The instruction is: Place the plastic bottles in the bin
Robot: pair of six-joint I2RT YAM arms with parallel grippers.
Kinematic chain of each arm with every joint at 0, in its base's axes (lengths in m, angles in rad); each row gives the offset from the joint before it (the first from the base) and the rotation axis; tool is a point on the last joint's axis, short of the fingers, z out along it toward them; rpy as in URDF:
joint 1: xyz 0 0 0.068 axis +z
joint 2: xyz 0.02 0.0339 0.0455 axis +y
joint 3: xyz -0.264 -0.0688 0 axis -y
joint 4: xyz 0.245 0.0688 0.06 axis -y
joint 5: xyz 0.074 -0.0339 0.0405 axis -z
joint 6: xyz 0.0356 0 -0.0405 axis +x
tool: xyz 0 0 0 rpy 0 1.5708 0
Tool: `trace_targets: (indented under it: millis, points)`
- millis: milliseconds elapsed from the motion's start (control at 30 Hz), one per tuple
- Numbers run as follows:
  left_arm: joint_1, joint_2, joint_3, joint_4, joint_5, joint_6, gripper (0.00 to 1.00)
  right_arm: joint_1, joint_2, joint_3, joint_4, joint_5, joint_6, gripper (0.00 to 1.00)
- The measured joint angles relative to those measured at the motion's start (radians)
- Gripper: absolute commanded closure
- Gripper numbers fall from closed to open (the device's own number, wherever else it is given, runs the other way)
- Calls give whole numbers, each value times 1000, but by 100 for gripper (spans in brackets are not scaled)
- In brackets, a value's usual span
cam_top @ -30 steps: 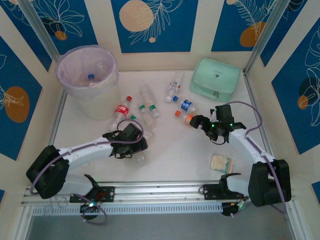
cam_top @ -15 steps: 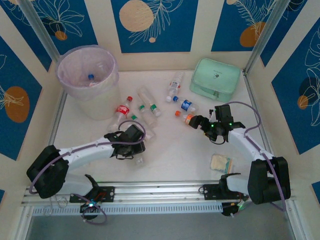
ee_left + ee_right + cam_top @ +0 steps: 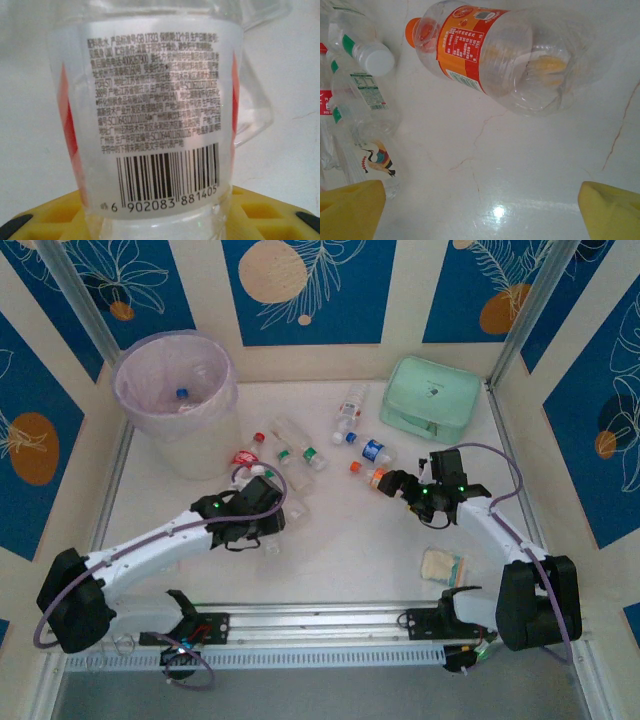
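Observation:
In the left wrist view a clear plastic bottle (image 3: 155,115) with a white barcode label and red edges stands between my yellow fingers (image 3: 45,220). My left gripper (image 3: 264,536) is shut on this bottle (image 3: 272,546), just left of the table's centre. Several more plastic bottles lie mid-table: one red-capped (image 3: 245,458), three green-capped (image 3: 287,454), one blue-labelled (image 3: 373,450). My right gripper (image 3: 392,484) is open just short of an orange-capped bottle (image 3: 490,50), with bare table between its fingertips (image 3: 350,210). The pink bin (image 3: 128,400) stands back left, with a blue-capped bottle (image 3: 182,395) inside.
A mint-green zip case (image 3: 432,400) sits at the back right. A small beige packet (image 3: 442,566) lies near the right arm's base. Another bottle (image 3: 350,405) lies left of the case. Walls close in on three sides.
My left gripper has closed around the bottle and shifted up with it, the arm stretching out. The right arm has stayed still.

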Motion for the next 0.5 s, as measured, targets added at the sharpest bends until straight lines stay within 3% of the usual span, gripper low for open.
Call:
trace_targets:
  millis: [233,500]
  points:
    - [0,-24,220,-81,-80,201,73,2,-5,0,0,-3,0,1]
    - [24,156,682,-129,44,499,88,11,-44,-1,-15,-19,0,1]
